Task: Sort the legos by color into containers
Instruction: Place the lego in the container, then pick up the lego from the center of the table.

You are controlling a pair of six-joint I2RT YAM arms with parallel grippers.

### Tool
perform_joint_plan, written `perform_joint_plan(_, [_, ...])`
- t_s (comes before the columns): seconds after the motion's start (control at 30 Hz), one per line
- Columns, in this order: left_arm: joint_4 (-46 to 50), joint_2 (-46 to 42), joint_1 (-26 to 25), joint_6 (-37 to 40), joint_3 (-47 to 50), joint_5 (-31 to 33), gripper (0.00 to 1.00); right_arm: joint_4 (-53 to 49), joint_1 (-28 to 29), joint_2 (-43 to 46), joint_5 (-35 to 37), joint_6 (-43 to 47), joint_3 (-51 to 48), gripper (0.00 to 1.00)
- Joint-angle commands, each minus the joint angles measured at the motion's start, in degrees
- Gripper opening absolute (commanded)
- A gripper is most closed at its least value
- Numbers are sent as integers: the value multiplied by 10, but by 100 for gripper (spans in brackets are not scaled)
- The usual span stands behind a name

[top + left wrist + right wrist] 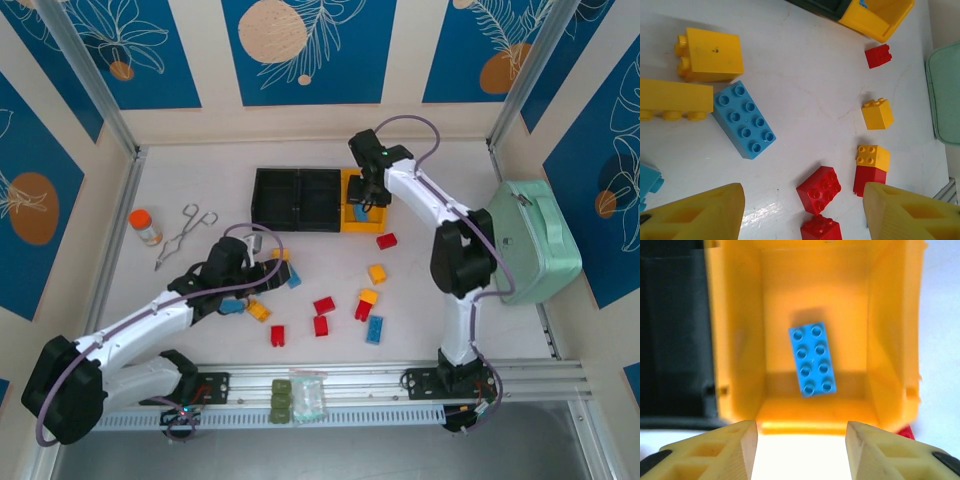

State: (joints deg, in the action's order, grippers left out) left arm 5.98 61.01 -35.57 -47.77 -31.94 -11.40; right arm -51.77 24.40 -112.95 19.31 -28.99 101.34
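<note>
- Right wrist view looks down into the yellow open-top plastic bin (890,340). One blue eight-stud plastic brick (812,359) lies flat and slightly askew on its floor, clear of all four walls.
- A black plastic bin (675,340) is joined to that bin's left wall. From the top external view, a second black bin (276,197) carries the row further left, at the far middle of the white worktop (200,180).
- Loose red, yellow and blue plastic bricks (324,305) lie scattered between the bins and the near metal rail (400,375), mostly with bare gaps between them. A small red brick (386,241) sits near the yellow bin's near right corner.
- In the left wrist view, a second blue eight-stud brick (744,120) is set against the end of a long yellow brick (672,97), with a yellow block (710,55) just beyond them.
- A mint-green case with a handle (535,240) fills the right edge of the worktop. An orange-capped small bottle (146,226) and metal forceps (182,235) lie at the left. Olive-green blocks (281,398) and a clear bag (308,395) rest on the rail.
- The right hand (801,450) hovers over the yellow bin's near wall, fingers spread wide and holding nothing.
- The left hand (802,215) hangs low over the scatter, fingers wide apart and empty. A red six-stud brick (818,189) lies just ahead of the gap.
</note>
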Motion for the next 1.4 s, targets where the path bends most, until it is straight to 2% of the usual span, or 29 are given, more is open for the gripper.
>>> perform_joint_plan(0.0, [23, -5, -6, 0, 0, 13, 64, 18, 11, 56, -5, -10, -53, 50])
perform_joint_plan(0.2, [44, 27, -6, 14, -31, -3, 64, 42, 22, 143, -21, -10, -170, 53])
perform_joint_plan(0.53, [25, 127, -21, 51, -108, -99, 65, 68, 26, 264, -41, 3, -354, 65])
perform_joint_plan(0.73, [12, 190, -55, 58, -152, -121, 65, 99, 30, 265, -52, 2, -424, 66])
perform_joint_plan(0.97, [7, 232, -86, 60, -175, -119, 65, 131, 40, 218, -54, -8, -448, 66])
perform_joint_plan(1.17, [9, 237, -92, 60, -173, -110, 65, 144, 42, 171, -54, -4, -439, 59])
perform_joint_plan(1.23, [21, 236, -92, 68, -178, -102, 65, 141, 42, 160, -52, -2, -434, 54])
perform_joint_plan(1.37, [24, 239, -92, 72, -182, -93, 65, 125, 47, 154, -40, 2, -425, 36])
